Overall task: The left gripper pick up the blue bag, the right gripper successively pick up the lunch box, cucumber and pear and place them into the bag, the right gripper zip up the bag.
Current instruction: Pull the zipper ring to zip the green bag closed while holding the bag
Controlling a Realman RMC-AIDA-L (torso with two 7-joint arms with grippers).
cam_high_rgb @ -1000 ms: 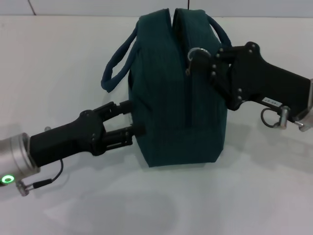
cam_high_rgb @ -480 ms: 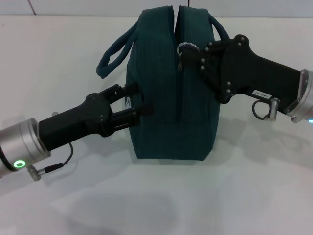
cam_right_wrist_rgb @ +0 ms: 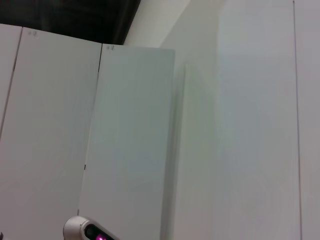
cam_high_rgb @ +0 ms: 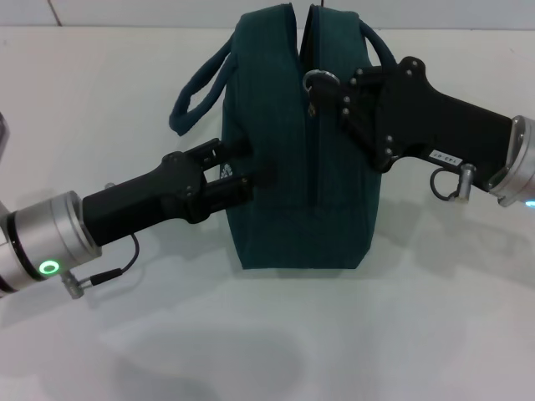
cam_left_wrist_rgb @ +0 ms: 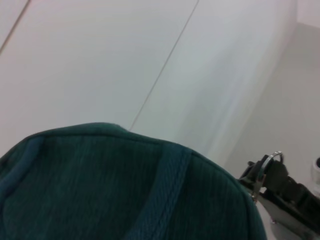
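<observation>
Right pincer [cam_high_rgb: 328, 98] is clamped on the blue bag [cam_high_rgb: 284, 167]'s zipper ring [cam_high_rgb: 318, 81]. Left pincer [cam_high_rgb: 242, 167] presses against the bag's side. If that side contact slips, I'd guess the zip jams.

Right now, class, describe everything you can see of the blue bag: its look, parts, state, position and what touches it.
The blue bag is dark teal fabric, boxy, standing upright on the white table. Two loop handles arch from its top. The zipper seam runs down its middle, with a metal ring pull near the top. The left gripper presses against its left side; the right gripper sits at the ring pull.
</observation>
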